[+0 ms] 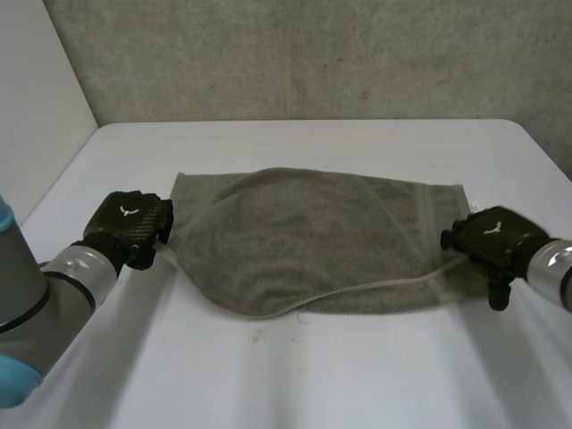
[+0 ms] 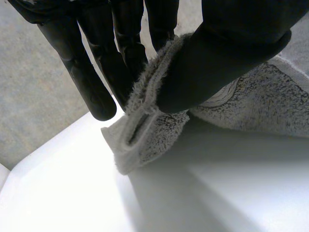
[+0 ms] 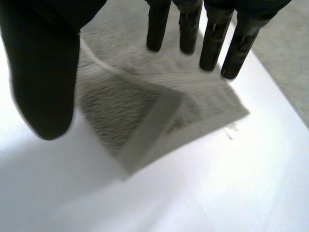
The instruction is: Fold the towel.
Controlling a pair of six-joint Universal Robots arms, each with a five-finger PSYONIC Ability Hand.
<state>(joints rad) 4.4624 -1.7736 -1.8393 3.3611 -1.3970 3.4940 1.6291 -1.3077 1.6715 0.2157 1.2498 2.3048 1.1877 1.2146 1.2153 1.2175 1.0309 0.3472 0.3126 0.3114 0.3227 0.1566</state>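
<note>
A grey towel (image 1: 313, 241) lies on the white table (image 1: 295, 375), folded over itself, its upper layer sagging in a curve toward the front. My left hand (image 1: 130, 225) is at the towel's left end, thumb and fingers pinching the doubled edge of the towel (image 2: 145, 111) well above the table. My right hand (image 1: 490, 237) is at the right end. Its fingers (image 3: 212, 43) and thumb (image 3: 43, 72) stand straight and apart above the towel's corner (image 3: 164, 121), which lies loose on the table beneath them.
A grey wall (image 1: 313, 54) rises behind the table's far edge. Bare tabletop stretches in front of the towel and beyond its far edge.
</note>
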